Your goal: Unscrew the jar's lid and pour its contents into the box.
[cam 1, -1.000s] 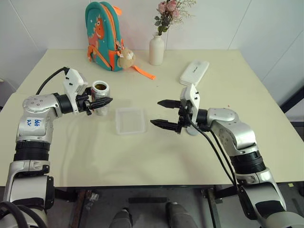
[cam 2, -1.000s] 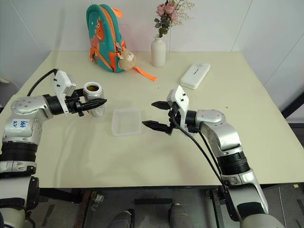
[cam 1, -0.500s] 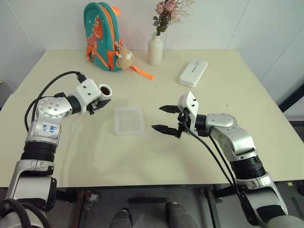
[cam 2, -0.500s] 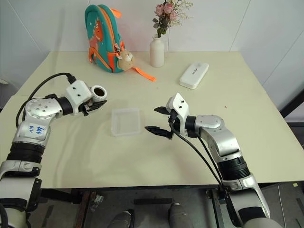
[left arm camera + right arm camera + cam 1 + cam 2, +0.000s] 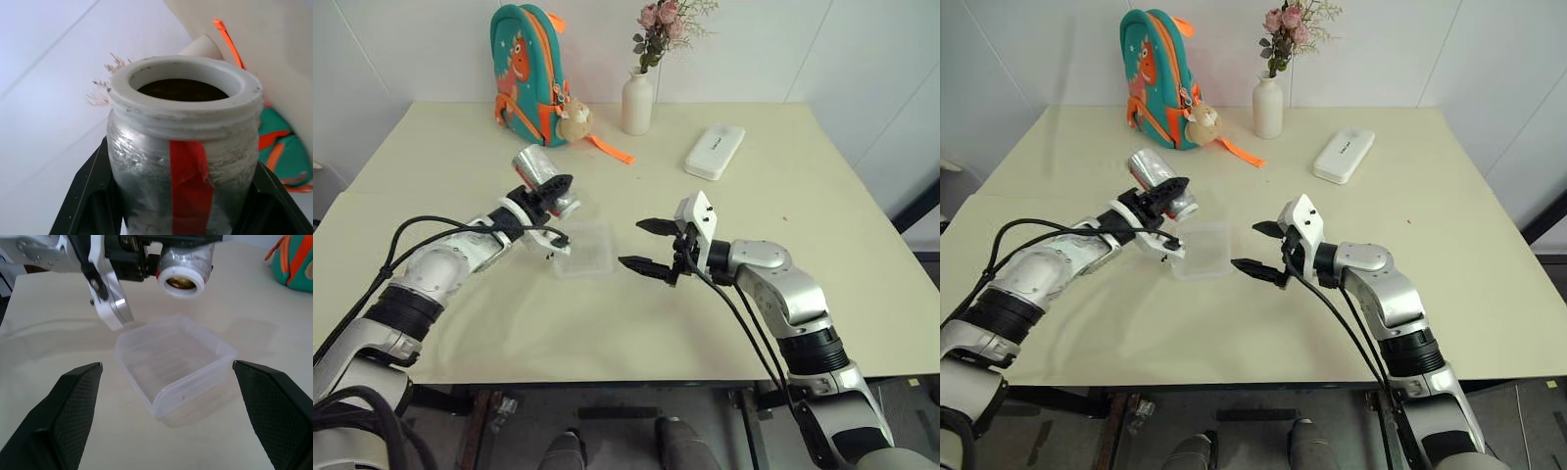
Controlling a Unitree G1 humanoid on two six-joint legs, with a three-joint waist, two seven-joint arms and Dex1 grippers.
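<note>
The left gripper (image 5: 551,193) has its fingers clamped on the open jar (image 5: 544,177), tipped on its side just beside the box's (image 5: 585,251) ten-o'clock corner, mouth facing the box. The brown contents (image 5: 182,90) show inside the neck. If tilting goes on with the mouth short of the rim, bits could land on the tabletop (image 5: 636,323) (the box looks empty). The right gripper (image 5: 651,245), fingers apart and empty, hovers at the box's three o'clock.
</note>
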